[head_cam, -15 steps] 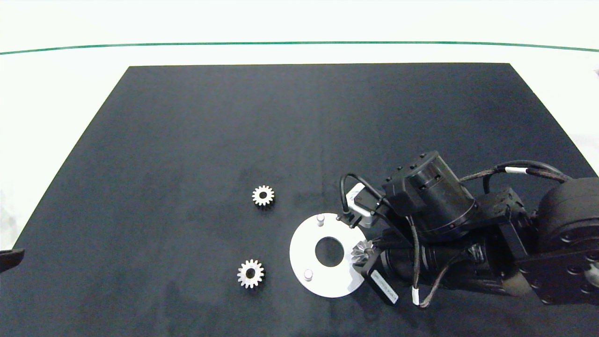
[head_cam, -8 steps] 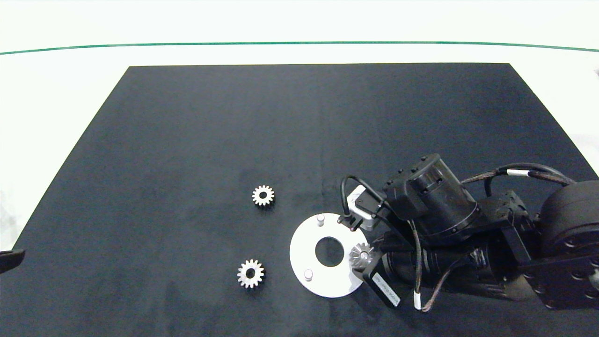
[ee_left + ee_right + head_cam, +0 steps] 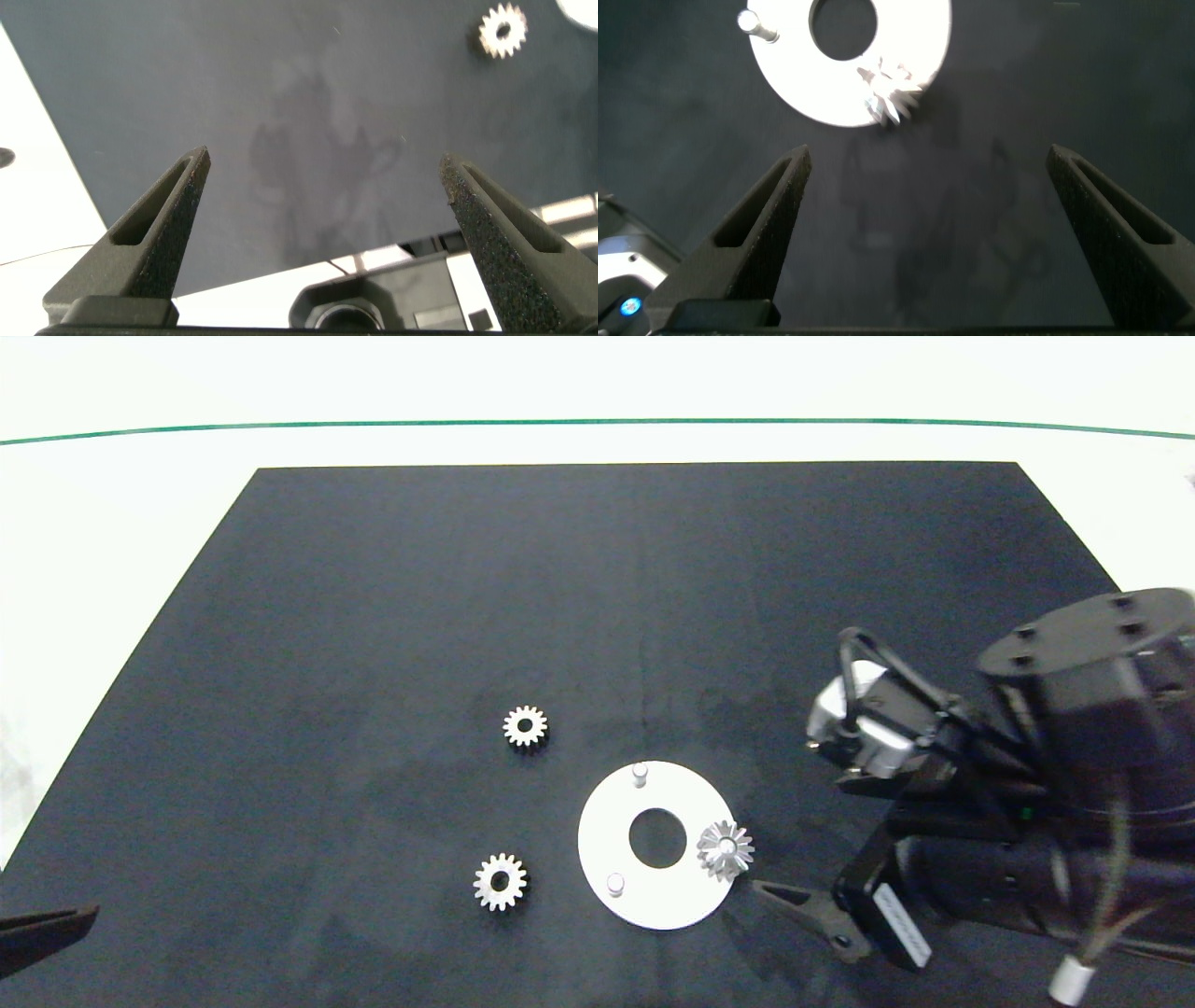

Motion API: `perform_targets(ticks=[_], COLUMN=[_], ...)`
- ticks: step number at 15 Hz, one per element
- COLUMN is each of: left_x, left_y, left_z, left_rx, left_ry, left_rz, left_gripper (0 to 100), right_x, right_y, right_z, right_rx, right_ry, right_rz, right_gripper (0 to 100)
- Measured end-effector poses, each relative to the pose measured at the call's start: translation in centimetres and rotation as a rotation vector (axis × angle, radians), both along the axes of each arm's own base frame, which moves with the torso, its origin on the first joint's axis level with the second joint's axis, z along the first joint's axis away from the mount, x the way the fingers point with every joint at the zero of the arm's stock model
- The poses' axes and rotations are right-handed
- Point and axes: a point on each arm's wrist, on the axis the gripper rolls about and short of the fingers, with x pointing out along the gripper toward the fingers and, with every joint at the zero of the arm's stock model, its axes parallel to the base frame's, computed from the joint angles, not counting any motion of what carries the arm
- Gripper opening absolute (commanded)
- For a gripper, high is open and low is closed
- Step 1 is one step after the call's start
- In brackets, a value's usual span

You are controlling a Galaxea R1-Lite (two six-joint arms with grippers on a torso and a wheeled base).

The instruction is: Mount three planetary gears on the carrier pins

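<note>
The white disc (image 3: 607, 821) lies on the black mat with two bare carrier pins (image 3: 639, 773) (image 3: 614, 883) standing up. One planetary gear (image 3: 725, 848) sits at the disc's right edge, where the third pin is. Two more gears (image 3: 525, 726) (image 3: 500, 882) lie loose on the mat to the disc's left. My right gripper (image 3: 929, 159) is open and empty, just right of the disc, one finger (image 3: 794, 903) pointing at it. Its wrist view shows the disc (image 3: 808, 93), a pin (image 3: 758, 25) and the seated gear (image 3: 892, 89). My left gripper (image 3: 324, 159) is open at the mat's near left corner.
The black mat (image 3: 597, 597) covers most of the white table, and a green line (image 3: 597, 422) runs along the far side. The left wrist view shows one loose gear (image 3: 502, 33) far ahead. The left gripper's fingers (image 3: 47, 929) just enter at the head view's bottom left.
My right gripper has let go of the gear at the disc's right edge, opened and drawn back to the right. The left gripper's fingers have shifted lower and further in at the bottom left.
</note>
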Motion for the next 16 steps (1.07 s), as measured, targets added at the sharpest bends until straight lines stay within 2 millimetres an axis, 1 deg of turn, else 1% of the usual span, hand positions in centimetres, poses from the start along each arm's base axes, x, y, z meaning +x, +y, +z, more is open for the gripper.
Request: perform_targets(ticks=[2, 3, 4, 5, 7, 9, 10, 12, 14, 16], left_x=[0.2, 0.7, 1.3, 2.1, 4.1, 6.2, 7.1, 8.8, 9.9, 9.8], left_y=[-0.5, -1.0, -1.6, -2.1, -3.3, -4.9, -5.9, -8.0, -10.2, -12.0], left_z=[-0.2, 0.0, 0.2, -0.1, -0.6, -1.1, -1.5, -2.9, -4.5, -6.3], left_rx=[-0.005, -0.019, -0.029, -0.021, -0.005, -0.025, -0.037, -0.017, -0.022, -0.009], left_ry=[-0.006, -0.053, -0.095, -0.092, -0.075, -0.052, -0.034, 0.001, -0.036, -0.054], left_rz=[-0.079, -0.136, -0.174, -0.189, -0.193, -0.205, -0.208, -0.216, -0.257, -0.324], left_gripper=[100, 100, 100, 100, 100, 100, 100, 100, 100, 100], right_x=[-2.6, -3.8, -4.9, -6.0, -7.8, -9.2, -9.6, -10.1, -10.4, -10.6], right_y=[-3.1, -4.5, -5.6, -6.6, -8.1, -9.1, -9.5, -9.9, -10.1, -10.3], right_z=[1.3, 1.6, 1.9, 2.3, 2.9, 3.5, 3.8, 4.2, 4.5, 4.7], right_rx=[0.06, 0.079, 0.095, 0.119, 0.172, 0.214, 0.23, 0.254, 0.27, 0.282], right_ry=[-0.059, -0.09, -0.121, -0.152, -0.197, -0.243, -0.258, -0.28, -0.29, -0.298], right_rz=[-0.008, -0.002, 0.014, 0.041, 0.094, 0.145, 0.156, 0.169, 0.184, 0.192], right_gripper=[100, 100, 100, 100, 100, 100, 100, 100, 100, 100])
